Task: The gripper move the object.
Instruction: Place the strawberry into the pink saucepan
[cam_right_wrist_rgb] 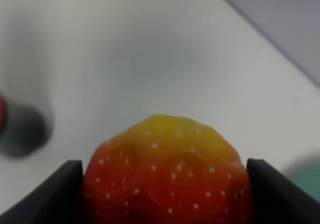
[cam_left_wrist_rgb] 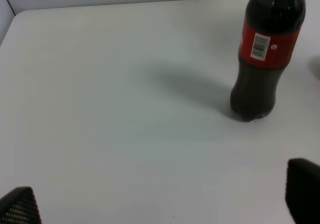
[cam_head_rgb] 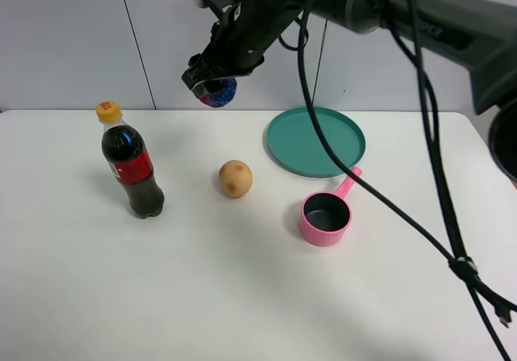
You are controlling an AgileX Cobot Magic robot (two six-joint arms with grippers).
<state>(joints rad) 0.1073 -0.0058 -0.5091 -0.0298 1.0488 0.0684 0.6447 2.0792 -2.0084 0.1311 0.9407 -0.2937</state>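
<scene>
Transport step: right pincer [cam_head_rgb: 208,82] clamped on the bumpy tie-dye object [cam_head_rgb: 220,94], held high over the far side of the table [cam_head_rgb: 242,296] between bottle [cam_head_rgb: 132,171] and teal plate [cam_head_rgb: 315,140]; next likely needs lowering to a bare spot before release.

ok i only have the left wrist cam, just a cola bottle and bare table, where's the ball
Observer: The ball is off the table, clamped in the right gripper.
Operator: where's that relative to my bottle
Observer: Raised in the air, up and to the right of the cola bottle in the exterior view.
Operator: anything else on the table
Observer: A potato, a teal plate and a pink saucepan, all to the right of the bottle.
</scene>
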